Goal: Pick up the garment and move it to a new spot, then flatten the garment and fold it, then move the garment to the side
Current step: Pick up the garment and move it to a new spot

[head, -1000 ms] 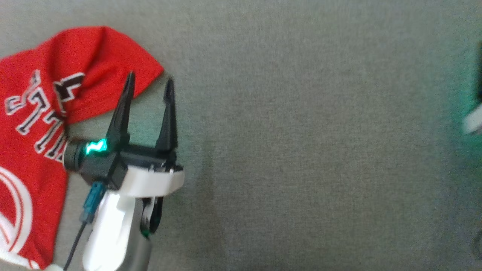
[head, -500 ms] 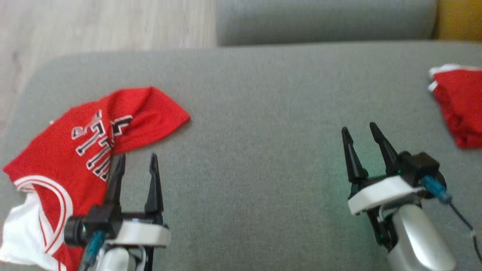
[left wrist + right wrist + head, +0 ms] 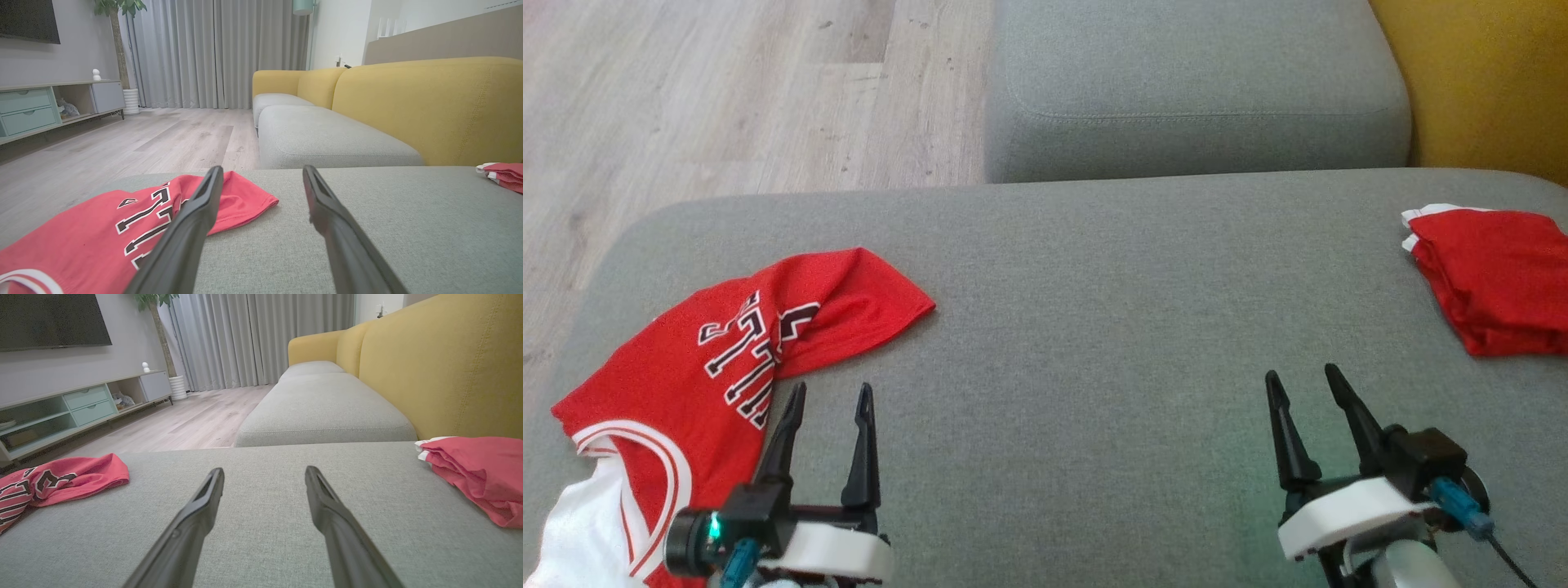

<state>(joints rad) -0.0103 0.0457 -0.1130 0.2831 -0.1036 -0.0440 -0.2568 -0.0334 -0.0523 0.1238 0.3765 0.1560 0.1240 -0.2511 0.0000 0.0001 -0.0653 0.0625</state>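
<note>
both gripper pairs spread, empty: left gripper (image 3: pixel 829 396) beside crumpled red jersey (image 3: pixel 727 351); right gripper (image 3: pixel 1298 376) above woven grey cushion (image 3: pixel 1094 327).

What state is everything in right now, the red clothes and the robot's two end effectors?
Red jersey: rumpled, unfolded, lying loose.
Second red garment: folded, lying on the cushion's right side.
Left end effector: open, empty.
Right end effector: open, empty.

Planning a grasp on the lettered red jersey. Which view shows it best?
The head view: the jersey lies nearly whole, seen from above, crumpled on the grey cushion. The left wrist view sees it low, partly behind a finger; the right wrist view catches one end at its edge.
</note>
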